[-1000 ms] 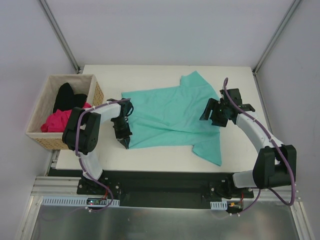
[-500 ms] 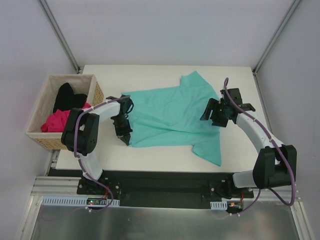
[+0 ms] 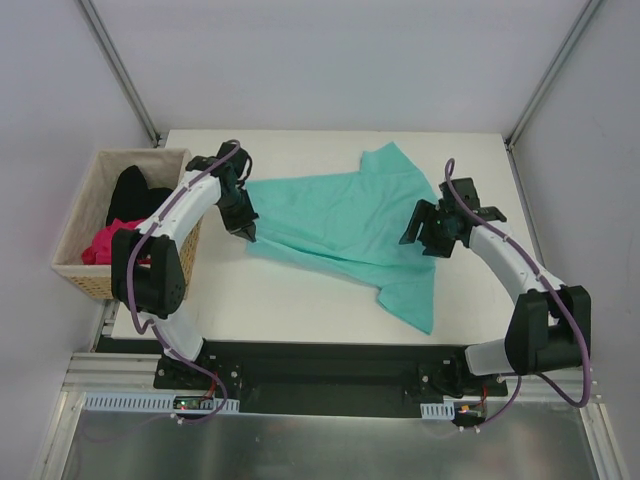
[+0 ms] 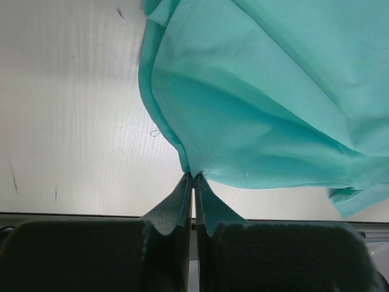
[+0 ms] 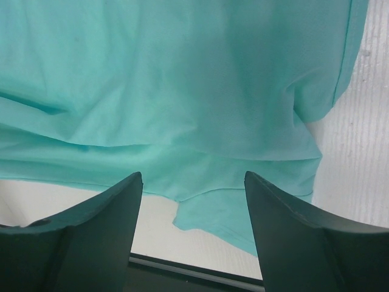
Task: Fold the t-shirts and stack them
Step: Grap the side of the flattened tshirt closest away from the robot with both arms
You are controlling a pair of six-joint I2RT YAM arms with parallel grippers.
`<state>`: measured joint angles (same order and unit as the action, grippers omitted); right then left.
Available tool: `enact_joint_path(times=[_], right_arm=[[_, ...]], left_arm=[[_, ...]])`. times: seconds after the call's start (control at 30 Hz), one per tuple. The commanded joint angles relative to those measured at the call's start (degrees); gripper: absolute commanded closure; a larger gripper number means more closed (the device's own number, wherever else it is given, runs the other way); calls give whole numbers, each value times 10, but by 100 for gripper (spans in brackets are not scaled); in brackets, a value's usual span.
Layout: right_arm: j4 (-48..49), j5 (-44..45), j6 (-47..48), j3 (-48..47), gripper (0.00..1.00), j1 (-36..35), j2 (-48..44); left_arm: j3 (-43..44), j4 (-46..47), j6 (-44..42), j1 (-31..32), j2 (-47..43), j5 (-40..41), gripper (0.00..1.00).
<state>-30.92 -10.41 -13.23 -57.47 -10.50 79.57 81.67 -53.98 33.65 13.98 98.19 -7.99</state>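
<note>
**A:** Top external view: our left end effector [image 3: 244, 226] has swung from the lower left corner of the teal t-shirt [image 3: 340, 215] up toward the upper left, next to the basket [image 3: 140, 153]. It took the hem with it.

**B:** Agreed. The shirt's lower left edge now runs slanted and the cloth is narrower there. We read that as the first fold or a straightening pull getting under way, nothing finished yet.

**A:** In the left wrist view the fingers are pressed together on a pinch of the teal edge, with the cloth fanning up and to the right.

**B:** Our right end effector [image 3: 428, 236] has barely shifted. Its jaws stand wide apart over the shirt's right side and grip nothing.

**A:** The shirt lies mid-frame on the white surface [image 3: 300, 310], mostly flat. It has soft creases, one sleeve pointing to the top and the other trailing to the lower right.

**B:** The pink t-shirt [image 3: 110, 242] and the black t-shirt [image 3: 130, 190] sit bunched in the basket at the left, so we have most of the task ahead.
</note>
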Motion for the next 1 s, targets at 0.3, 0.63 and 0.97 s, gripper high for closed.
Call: enact_joint_path(times=[0.3,0.63,0.97], right_arm=[[-8,36,-21,63,30,-43,17],[-19,101,-40,145,33,-66,-80],[-57,134,-66,200,36,-66,-156]], left_arm=[[56,-46,-12,-19,11,24,100],[55,-46,-17,-19,36,10,100],[83,-52,-33,-18,64,3,100]])
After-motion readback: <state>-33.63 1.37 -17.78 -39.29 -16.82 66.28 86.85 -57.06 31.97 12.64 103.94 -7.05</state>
